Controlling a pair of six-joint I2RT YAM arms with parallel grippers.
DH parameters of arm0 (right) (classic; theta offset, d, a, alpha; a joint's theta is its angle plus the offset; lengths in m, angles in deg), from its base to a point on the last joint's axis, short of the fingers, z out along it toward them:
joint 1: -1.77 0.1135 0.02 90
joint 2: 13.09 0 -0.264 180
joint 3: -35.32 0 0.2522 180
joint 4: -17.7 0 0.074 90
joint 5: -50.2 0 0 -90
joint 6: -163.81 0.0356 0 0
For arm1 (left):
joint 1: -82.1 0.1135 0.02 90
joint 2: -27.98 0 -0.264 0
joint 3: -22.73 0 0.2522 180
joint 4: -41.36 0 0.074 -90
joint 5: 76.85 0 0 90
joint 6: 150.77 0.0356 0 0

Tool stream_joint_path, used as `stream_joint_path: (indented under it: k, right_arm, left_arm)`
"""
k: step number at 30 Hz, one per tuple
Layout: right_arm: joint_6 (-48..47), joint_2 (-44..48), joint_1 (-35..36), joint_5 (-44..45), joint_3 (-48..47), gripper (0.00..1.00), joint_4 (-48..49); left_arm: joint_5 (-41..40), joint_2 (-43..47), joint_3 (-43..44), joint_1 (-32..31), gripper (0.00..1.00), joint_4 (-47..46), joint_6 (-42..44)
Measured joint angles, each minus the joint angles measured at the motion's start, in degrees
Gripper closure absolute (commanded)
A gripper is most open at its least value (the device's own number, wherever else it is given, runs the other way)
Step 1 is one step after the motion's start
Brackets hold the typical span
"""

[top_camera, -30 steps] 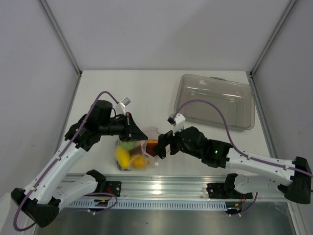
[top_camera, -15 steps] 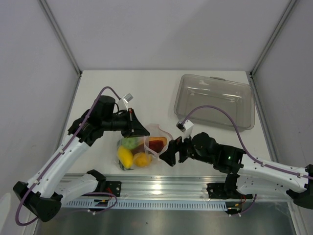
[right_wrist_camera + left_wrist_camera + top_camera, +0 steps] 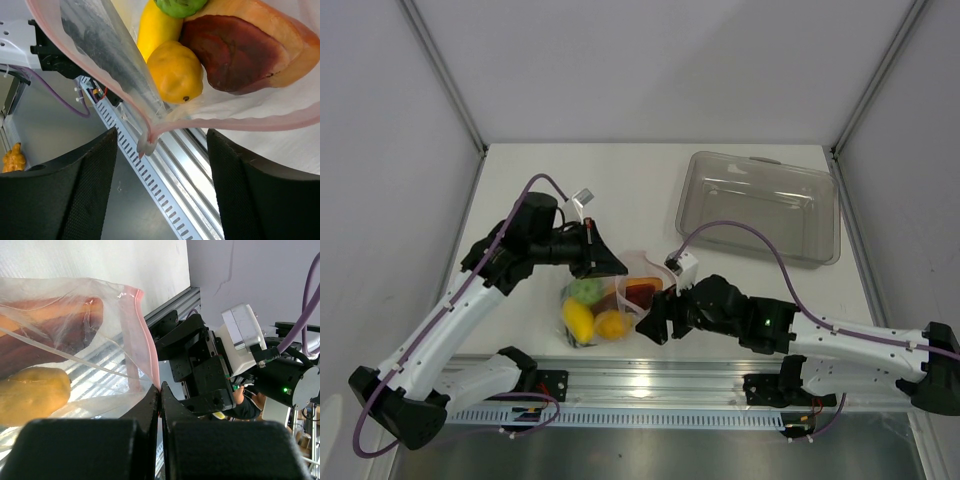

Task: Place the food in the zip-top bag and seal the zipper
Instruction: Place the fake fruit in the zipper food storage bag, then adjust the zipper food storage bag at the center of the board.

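The zip-top bag point(image 3: 603, 307) lies near the table's front edge with the food inside: a green lime point(image 3: 585, 290), a yellow lemon, a long yellow item, and a reddish-brown meat slice point(image 3: 640, 295). My left gripper point(image 3: 611, 268) is shut on the pink zipper point(image 3: 150, 357) at the bag's far corner, fingertips pinched together point(image 3: 160, 392). My right gripper point(image 3: 162, 132) stands open at the near corner. The zipper's end point(image 3: 147, 144) hangs between its fingers point(image 3: 85, 185), touching neither. The right wrist view also shows a lemon point(image 3: 175, 72) and the meat point(image 3: 230, 52) through the plastic.
A rigid clear tray point(image 3: 760, 205) sits at the back right of the table. An aluminium rail point(image 3: 650, 385) runs along the near edge just below the bag. White walls close in the sides and back.
My right gripper drew back from the bag's mouth, then came to its near corner, jaws narrowing. The left gripper stayed shut on the zipper, shifting slightly back.
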Motion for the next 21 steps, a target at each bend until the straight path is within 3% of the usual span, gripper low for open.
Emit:
stream_joint_path:
  k: [3,8,17,21]
  right_arm:
    - [0.50,-0.92,0.37,0.74,0.07,0.44,1.18]
    - [1.29,-0.96,0.52,2.73,0.09,0.55,2.40]
    - [1.95,-2.80,0.55,6.60,-0.33,0.98,2.69]
    - [1.20,-5.03,0.55,7.56,-2.43,1.00,1.60]
  left_arm:
    - [0.00,-0.02,0.09,0.00,0.99,-0.02,-0.02]
    - [0.02,0.00,0.26,0.02,0.99,-0.07,-0.02]
    - [0.00,0.00,0.31,0.02,0.99,-0.15,0.00]
    - [-0.22,0.00,0.31,0.02,0.99,-0.15,0.02]
